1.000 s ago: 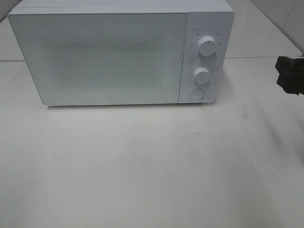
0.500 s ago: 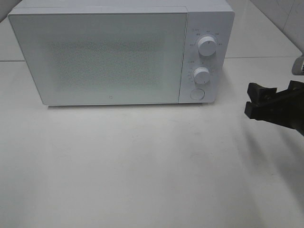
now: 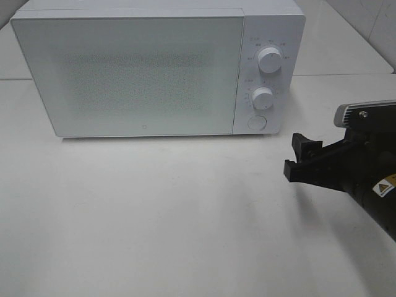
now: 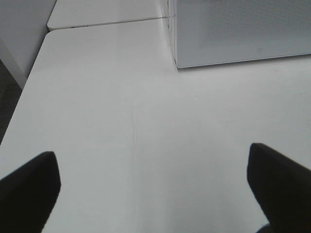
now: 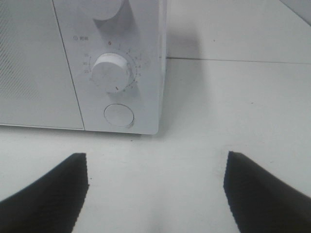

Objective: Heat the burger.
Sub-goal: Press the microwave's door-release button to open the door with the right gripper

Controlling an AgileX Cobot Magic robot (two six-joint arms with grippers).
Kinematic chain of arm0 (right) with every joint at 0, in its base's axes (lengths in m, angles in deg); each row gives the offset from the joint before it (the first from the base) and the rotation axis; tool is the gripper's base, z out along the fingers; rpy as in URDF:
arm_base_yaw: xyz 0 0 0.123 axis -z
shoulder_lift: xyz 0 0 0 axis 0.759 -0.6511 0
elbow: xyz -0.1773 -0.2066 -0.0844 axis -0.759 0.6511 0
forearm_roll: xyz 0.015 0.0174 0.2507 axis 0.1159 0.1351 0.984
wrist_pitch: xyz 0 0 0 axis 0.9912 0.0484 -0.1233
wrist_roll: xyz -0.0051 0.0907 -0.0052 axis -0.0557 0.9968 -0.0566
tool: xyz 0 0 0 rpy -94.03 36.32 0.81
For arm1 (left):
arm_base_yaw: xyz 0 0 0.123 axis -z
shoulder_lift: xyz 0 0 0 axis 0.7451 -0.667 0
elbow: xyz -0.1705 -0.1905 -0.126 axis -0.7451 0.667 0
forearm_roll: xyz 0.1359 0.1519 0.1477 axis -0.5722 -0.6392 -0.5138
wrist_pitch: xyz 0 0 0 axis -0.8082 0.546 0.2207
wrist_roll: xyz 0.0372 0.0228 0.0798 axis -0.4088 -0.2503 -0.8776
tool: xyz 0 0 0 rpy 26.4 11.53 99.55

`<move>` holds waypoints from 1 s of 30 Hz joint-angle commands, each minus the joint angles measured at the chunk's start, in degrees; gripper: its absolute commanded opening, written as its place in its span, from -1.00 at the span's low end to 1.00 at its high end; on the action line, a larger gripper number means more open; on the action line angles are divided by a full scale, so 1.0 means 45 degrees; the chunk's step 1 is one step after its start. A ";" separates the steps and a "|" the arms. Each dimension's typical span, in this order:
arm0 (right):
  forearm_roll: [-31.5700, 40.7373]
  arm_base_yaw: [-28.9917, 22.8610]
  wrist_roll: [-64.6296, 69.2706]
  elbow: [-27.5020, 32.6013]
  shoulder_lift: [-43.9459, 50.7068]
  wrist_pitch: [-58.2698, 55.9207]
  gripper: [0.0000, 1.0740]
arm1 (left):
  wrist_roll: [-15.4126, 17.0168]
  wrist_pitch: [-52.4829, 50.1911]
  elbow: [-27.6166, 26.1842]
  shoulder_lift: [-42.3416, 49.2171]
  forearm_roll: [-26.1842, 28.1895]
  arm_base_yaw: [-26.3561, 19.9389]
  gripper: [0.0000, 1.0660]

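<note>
While microwave (image 3: 154, 68) sits door shut at far side of tabletop (image 3: 154, 216), right fingers (image 3: 297, 171) spread, holding nothing, just right of its round btn (image 3: 257, 122), left fingers (image 4: 29, 189) spread wide over tabletop, burger not visible, can't tell where.

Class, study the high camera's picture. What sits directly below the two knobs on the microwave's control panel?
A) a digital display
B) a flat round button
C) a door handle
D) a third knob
B: on the microwave, just beneath the lower knob, there is a flat round button, with no display, handle or further knob.
</note>
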 commanded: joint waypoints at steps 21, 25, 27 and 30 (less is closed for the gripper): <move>0.0789 -0.1324 0.2992 -0.1070 -0.0713 -0.0216 0.20 | -0.0013 -0.0115 0.0038 0.0051 -0.0025 -0.0025 0.83; 0.0789 -0.1324 0.5781 -0.1070 -0.0713 -0.0216 0.04 | -0.0013 -0.0115 0.0038 0.0051 -0.0025 -0.0025 0.83; 0.0789 -0.1324 0.6252 -0.1070 -0.0713 -0.0216 0.01 | -0.0013 -0.0115 0.0038 0.0051 -0.0025 -0.0025 0.83; 0.0777 -0.1324 0.8123 -0.1070 -0.0713 -0.0216 -0.09 | -0.0013 -0.0115 0.0038 0.0051 -0.0025 -0.0025 0.83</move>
